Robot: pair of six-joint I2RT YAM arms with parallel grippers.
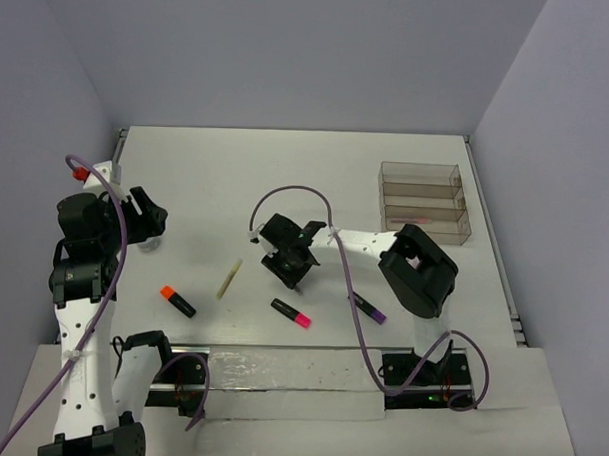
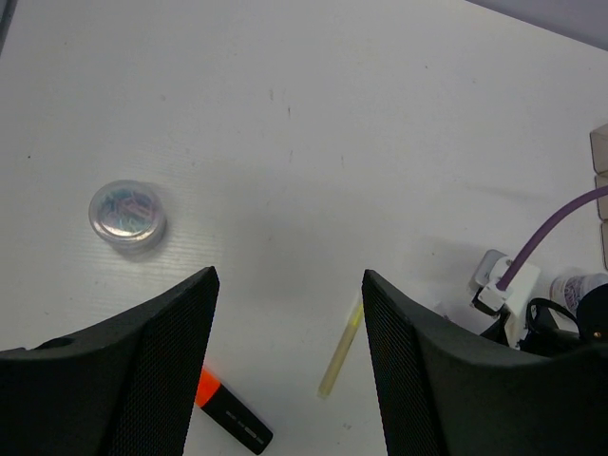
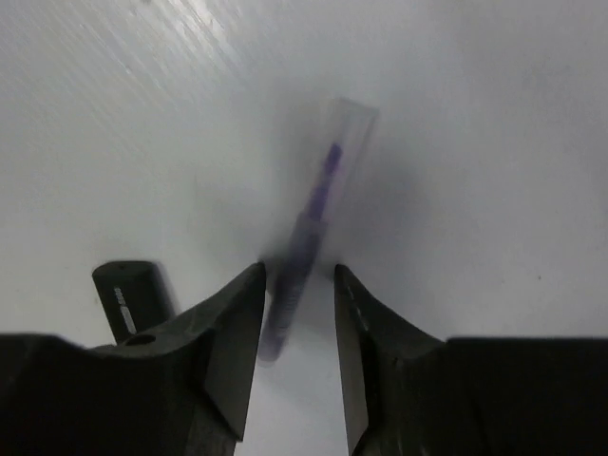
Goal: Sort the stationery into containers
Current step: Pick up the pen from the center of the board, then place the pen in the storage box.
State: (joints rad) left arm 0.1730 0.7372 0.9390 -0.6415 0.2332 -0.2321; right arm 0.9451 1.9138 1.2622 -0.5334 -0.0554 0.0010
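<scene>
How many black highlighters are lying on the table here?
3. The orange-capped highlighter lies front left, the pink-capped highlighter front centre, and the purple-capped highlighter just right of it. Others could be hidden from the cameras.

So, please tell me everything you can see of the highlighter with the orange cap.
The orange-capped highlighter is short, with a black plastic-looking body and a bright orange cap. It lies flat on the white table, left of the beige stick, cap pointing far-left. Only the table touches it.
</scene>
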